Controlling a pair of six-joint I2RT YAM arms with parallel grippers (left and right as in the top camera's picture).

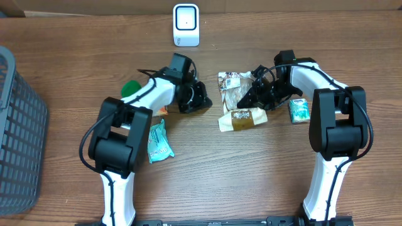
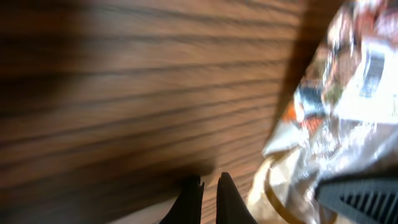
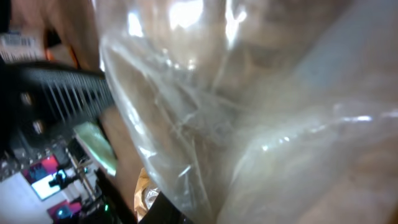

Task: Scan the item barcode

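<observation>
We saw the right gripper (image 1: 245, 98) clamped on the right edge of the clear packet (image 1: 231, 83), which lay lengthwise near-to-far at the middle of the table (image 1: 213, 182), and the left gripper (image 1: 202, 100) closed, empty, just left.

Overhead sharp, evenly lit, soft shadows on table (image 1: 251, 176). Wrist views blurry; left dim, right has glare on clear wrapper (image 3: 205, 93).

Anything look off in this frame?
Nothing spilled or broken. Only oddity: the clear snack bag is crumpled where the right gripper is shut on it, its film filling the right wrist view. The left gripper is shut, holding nothing.
</observation>
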